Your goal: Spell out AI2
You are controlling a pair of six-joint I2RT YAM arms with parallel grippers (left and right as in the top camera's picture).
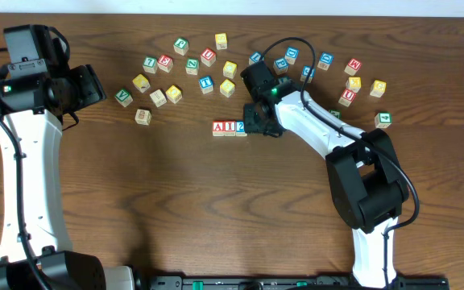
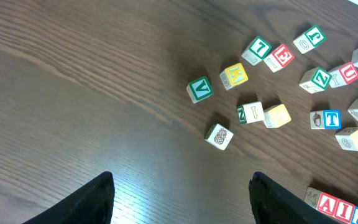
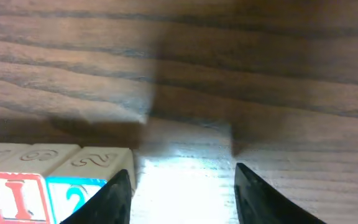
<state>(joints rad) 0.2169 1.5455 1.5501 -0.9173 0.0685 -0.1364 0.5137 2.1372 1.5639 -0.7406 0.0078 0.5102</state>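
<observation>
The A cube, I cube and 2 cube stand in one touching row. The right gripper, spread and empty, sits just past the 2 cube, seemingly clear of it. The left gripper, also spread, is well apart.

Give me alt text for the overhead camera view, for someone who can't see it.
An A block, an I block and a 2 block sit side by side in a row on a wooden table, the right gripper just beside the 2 block. Other letter blocks lie scattered beyond them; the left gripper is off to the left.
</observation>
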